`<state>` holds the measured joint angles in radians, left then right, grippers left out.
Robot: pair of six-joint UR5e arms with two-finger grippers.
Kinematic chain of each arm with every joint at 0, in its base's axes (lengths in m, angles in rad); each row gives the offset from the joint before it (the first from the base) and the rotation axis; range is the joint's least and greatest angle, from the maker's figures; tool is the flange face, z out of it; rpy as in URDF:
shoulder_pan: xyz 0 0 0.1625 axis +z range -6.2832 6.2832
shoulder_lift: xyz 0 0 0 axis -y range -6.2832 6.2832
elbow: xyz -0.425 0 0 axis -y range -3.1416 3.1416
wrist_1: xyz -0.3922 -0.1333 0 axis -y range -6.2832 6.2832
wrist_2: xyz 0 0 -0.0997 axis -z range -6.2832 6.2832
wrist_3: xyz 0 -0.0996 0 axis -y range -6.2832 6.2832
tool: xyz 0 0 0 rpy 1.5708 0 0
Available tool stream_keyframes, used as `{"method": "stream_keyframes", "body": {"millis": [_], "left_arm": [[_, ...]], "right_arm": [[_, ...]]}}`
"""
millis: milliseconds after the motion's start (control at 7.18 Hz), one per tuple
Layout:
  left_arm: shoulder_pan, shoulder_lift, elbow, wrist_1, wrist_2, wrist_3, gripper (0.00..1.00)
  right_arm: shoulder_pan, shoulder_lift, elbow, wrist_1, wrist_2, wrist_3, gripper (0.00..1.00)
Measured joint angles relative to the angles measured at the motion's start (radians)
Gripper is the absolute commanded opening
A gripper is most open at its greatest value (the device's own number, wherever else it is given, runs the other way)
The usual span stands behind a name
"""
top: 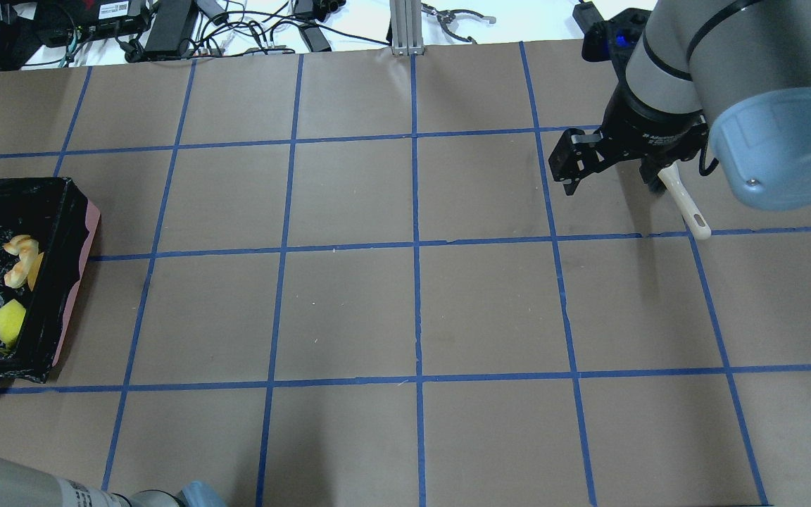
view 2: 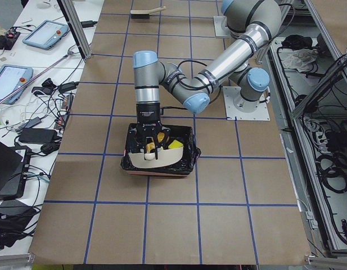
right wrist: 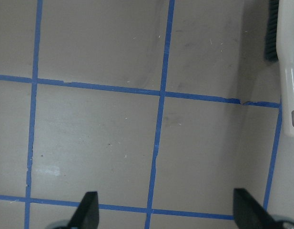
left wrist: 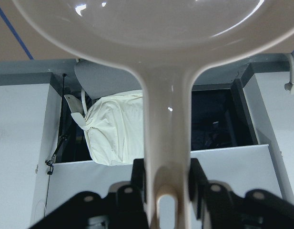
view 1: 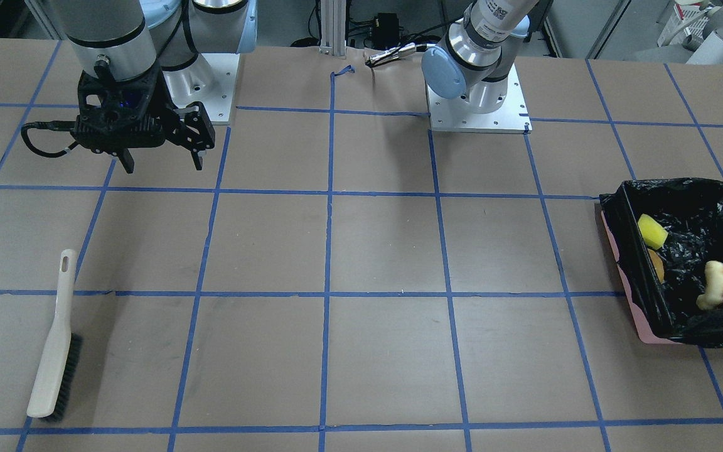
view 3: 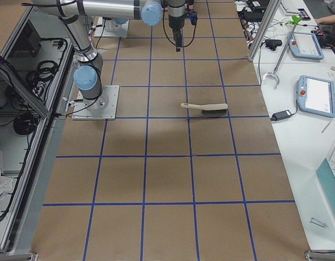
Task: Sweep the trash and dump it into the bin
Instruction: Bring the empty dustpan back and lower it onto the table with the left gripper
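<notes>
Trash (view 1: 651,231), all three pieces, inside bin (view 1: 632,276). Left hand (left wrist: 167,191) pinching dustpan (left wrist: 137,28) handle, pan at bin. Right hand (view 1: 163,164) spread, empty, above desk (view 1: 374,251); brush (view 1: 54,351) well apart. Likely best: lift pan straight up and don't snag black liner (view 1: 700,220).

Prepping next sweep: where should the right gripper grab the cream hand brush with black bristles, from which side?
The cream hand brush with black bristles lies on its side. I'd take its bare slim handle from straight above, open right gripper closing across the narrow width, clear of the bristles.
</notes>
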<state>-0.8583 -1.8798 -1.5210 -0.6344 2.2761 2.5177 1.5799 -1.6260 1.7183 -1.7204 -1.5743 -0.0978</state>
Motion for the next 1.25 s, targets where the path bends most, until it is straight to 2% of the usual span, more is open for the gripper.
{"method": "stream_keyframes", "body": {"millis": [139, 278, 557, 975, 1253], "left_arm": [[-0.003, 0.004, -0.003, 0.000, -0.024, 0.012, 0.00], [-0.004, 0.011, 0.001, -0.013, -0.094, 0.023, 0.00], [-0.004, 0.032, 0.011, -0.075, -0.301, 0.011, 0.00], [-0.006, 0.039, 0.014, -0.295, -0.516, -0.167, 0.00], [-0.041, 0.025, 0.014, -0.417, -0.613, -0.306, 0.00]], "right_arm": [[-0.020, -0.002, 0.000, 0.015, 0.005, -0.002, 1.00], [-0.027, -0.008, 0.001, 0.033, 0.005, 0.003, 1.00], [-0.024, -0.025, 0.004, 0.046, 0.005, 0.065, 1.00], [-0.001, -0.029, 0.002, 0.048, 0.007, 0.113, 1.00], [0.008, -0.029, 0.002, 0.049, 0.006, 0.114, 1.00]]}}
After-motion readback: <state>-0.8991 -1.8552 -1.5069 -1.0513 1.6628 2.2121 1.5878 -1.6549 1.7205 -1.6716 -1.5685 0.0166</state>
